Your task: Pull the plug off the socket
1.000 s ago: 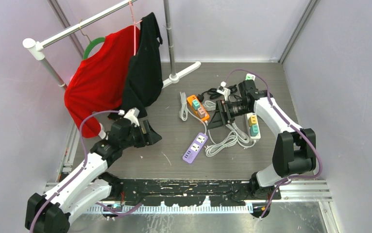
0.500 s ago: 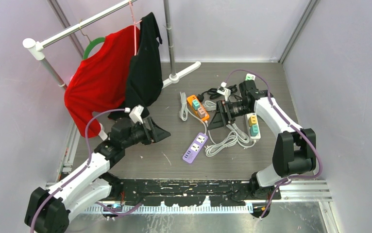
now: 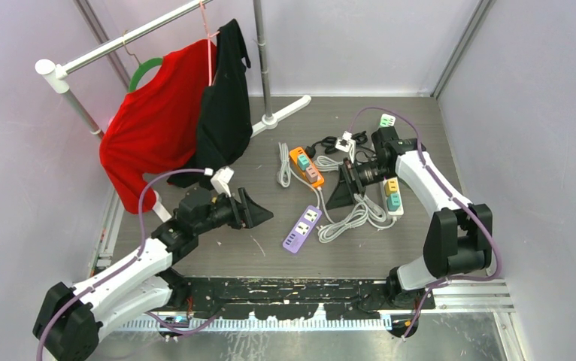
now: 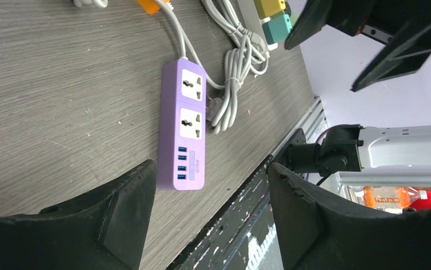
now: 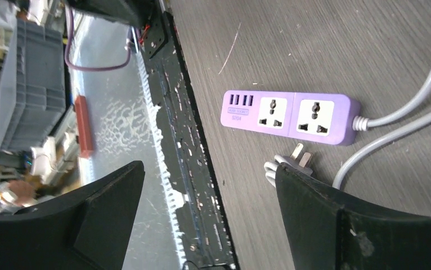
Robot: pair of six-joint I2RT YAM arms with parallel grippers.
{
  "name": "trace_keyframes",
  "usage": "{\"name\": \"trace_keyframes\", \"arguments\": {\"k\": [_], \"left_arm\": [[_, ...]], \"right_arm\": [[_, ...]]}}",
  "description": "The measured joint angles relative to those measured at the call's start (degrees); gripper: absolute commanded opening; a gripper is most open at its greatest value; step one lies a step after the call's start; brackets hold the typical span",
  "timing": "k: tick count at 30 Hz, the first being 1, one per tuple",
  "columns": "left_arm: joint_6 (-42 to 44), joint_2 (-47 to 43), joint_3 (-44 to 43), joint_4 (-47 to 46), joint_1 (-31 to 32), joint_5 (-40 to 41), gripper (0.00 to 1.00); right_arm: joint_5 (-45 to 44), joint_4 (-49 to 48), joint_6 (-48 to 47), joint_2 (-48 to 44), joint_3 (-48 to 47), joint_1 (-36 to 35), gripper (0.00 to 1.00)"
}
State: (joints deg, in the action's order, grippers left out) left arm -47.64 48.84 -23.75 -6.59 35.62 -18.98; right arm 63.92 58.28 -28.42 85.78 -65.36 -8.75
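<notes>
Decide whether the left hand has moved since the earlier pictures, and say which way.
Yes. In the top view the left hand has slid right, nearer the purple power strip, which lies where it was.

Bright even light, soft shadows, seemingly sharp

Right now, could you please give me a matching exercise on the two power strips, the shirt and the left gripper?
1 purple power strip
2 white power strip
3 red shirt
4 left gripper

A hangs on the rack
B open, holding nothing
C two empty sockets plus USB ports
D beside the right arm

Pairs: 1-C, 2-D, 3-A, 4-B.
</notes>
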Motion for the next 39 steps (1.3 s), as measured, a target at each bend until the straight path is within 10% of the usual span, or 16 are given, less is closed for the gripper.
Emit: {"name": "trace_keyframes", "arguments": {"k": [14,24,39], "left_arm": [[4.96,-10.32,1.2,6.8,0.0,5.14,0.74],[10.49,-16.85,0.33,17.7,0.0,10.29,0.75],[13.66,-21.68,-0.24,24.26,0.0,12.55,0.75]], "right_arm": [[-1.25,30.62,-72.22,3.87,-3.17,-4.46,1.0],[-25.27,6.32,-59.52,4.72,-2.54,-28.55,1.0],[-48.19,-15.74,-47.5,13.62,1.09,-39.87,0.86]]}}
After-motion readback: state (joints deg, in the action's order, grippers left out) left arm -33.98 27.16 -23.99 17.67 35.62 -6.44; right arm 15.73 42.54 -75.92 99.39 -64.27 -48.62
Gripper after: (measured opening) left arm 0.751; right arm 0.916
